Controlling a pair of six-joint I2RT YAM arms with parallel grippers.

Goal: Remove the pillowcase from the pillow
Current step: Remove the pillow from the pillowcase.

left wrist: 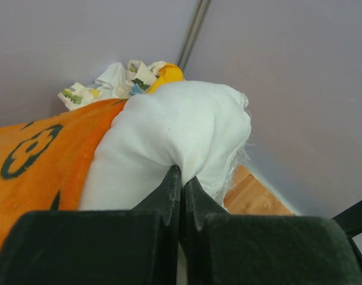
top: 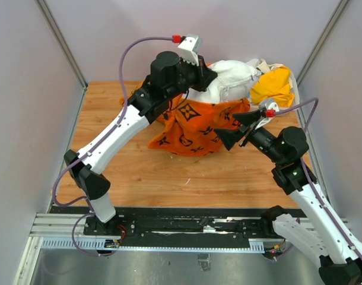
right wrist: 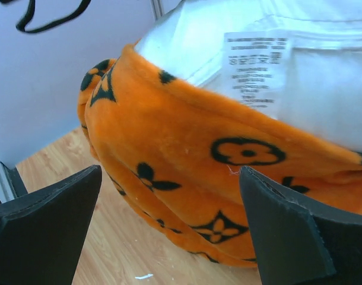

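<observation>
Left gripper (left wrist: 182, 176) pinches plump pillow (left wrist: 175, 127); pillowcase (right wrist: 169, 142) seemingly fleecy

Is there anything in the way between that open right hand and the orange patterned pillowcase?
Nothing visible does. The open right hand faces the pillowcase directly, with only the wooden table beneath the gap. The left hand is shut on the pillow.

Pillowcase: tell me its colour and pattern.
The pillowcase is orange with black flower and star motifs; best in the right wrist view.

One pillow (top: 231, 80), one pillowcase (top: 193, 127), one yellow-orange cloth (top: 273, 86), one floral cloth (left wrist: 116, 80) — two arms (top: 118, 130) (top: 302, 184)
</observation>
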